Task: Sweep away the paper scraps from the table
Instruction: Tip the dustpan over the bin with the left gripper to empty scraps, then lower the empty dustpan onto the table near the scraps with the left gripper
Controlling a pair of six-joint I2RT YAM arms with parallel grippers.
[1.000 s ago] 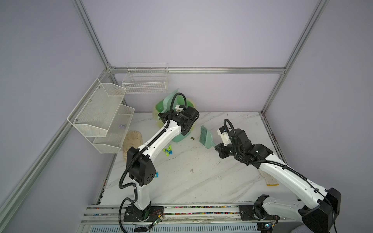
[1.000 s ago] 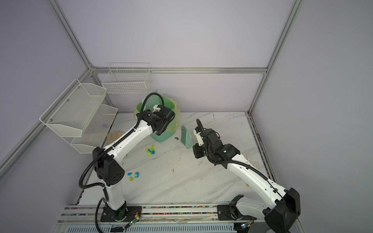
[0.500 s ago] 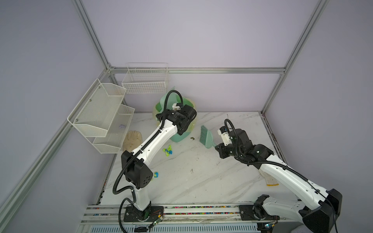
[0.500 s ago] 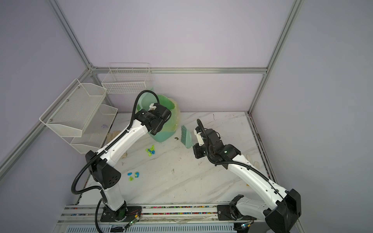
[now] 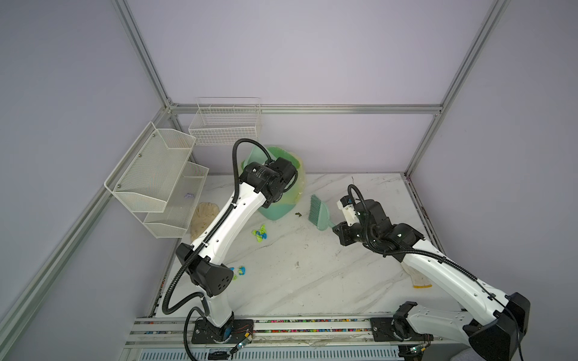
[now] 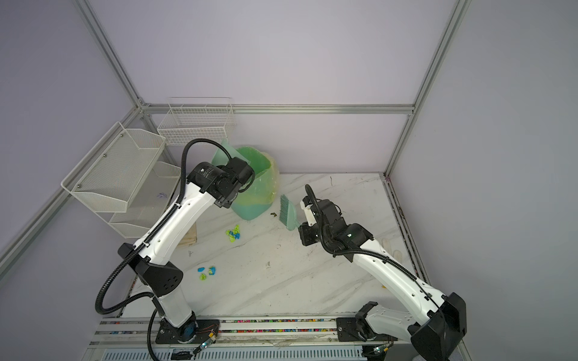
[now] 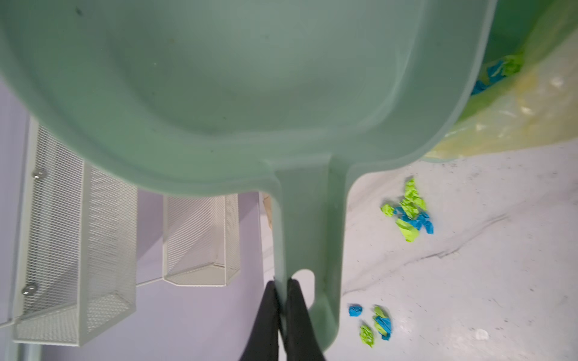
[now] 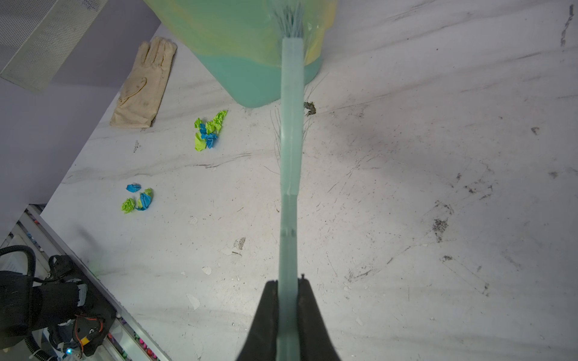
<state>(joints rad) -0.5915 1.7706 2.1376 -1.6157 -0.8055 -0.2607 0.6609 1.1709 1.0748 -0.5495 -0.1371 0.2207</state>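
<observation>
Two clusters of blue and lime-green paper scraps lie on the white marbled table point(image 5: 312, 281): one point(image 5: 260, 233) point(image 8: 208, 131) in front of the green bin point(image 5: 281, 208), a smaller one point(image 5: 239, 271) point(image 8: 139, 198) nearer the front. More scraps point(image 7: 500, 70) lie inside the bin. My left gripper point(image 7: 281, 290) is shut on the handle of a green dustpan point(image 7: 219, 78), which is tipped up over the bin's rim point(image 6: 222, 156). My right gripper point(image 8: 287, 287) is shut on the handle of a green brush point(image 5: 317, 212), whose bristles are beside the bin.
White mesh baskets point(image 5: 156, 175) hang on the left wall, a wire basket point(image 5: 225, 125) on the back wall. A white glove point(image 8: 147, 84) lies at the table's left edge, another point(image 5: 419, 278) under my right arm. A dark speck point(image 8: 309, 107) sits by the bin. A rail point(image 5: 281, 322) runs along the front.
My left arm has turned the dustpan and brought its handle a little toward the front. My right arm and the brush have stayed put.
</observation>
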